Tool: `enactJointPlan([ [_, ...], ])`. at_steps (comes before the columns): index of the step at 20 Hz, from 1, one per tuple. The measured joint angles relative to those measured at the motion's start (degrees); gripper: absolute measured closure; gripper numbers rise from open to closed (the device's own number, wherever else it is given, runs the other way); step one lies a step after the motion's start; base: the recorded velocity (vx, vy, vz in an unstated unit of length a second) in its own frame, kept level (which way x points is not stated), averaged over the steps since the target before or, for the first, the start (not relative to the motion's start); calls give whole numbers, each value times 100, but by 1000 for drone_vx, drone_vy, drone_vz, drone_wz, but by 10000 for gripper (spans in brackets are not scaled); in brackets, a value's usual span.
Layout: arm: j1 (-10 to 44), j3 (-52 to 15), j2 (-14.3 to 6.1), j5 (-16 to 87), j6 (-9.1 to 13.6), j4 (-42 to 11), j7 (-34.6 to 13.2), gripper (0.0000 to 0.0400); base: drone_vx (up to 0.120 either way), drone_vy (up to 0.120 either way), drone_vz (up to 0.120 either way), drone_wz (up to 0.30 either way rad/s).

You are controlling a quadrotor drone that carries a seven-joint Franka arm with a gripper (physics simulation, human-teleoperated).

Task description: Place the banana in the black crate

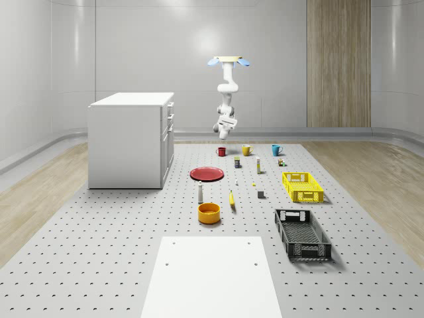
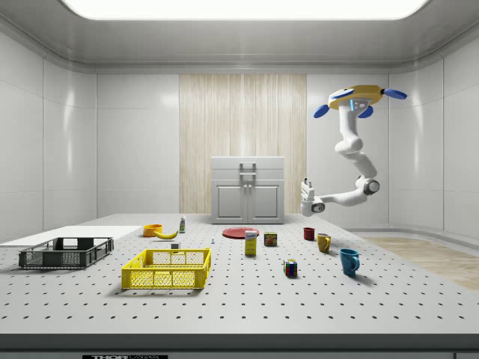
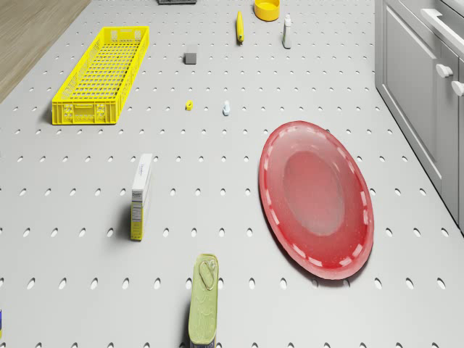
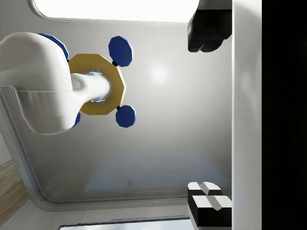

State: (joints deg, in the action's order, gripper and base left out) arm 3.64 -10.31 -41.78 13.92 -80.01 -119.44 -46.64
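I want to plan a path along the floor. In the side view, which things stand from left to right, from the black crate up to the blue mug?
Black crate → yellow crate → red plate → colored cube → yellow mug → blue mug.

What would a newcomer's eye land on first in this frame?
Probably the drone hovering high above the far end of the pegboard floor, its white arm hanging with the gripper in the air over the mugs. Next, the red plate beside the white cabinet, and the yellow crate behind the black crate.
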Motion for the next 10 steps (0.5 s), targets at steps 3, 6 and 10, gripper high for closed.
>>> enactJointPlan([
  [3, 200, -615, -57, 885, -42, -222, -132, 0, 120, 0, 0, 0],
  [6, 513, -1502, -172, 2214, -110, -720, -368, 0, 120, 0, 0, 0],
  [10, 1176, -2954, -454, 4640, -180, -1991, -981, 0, 120, 0, 0, 0],
])
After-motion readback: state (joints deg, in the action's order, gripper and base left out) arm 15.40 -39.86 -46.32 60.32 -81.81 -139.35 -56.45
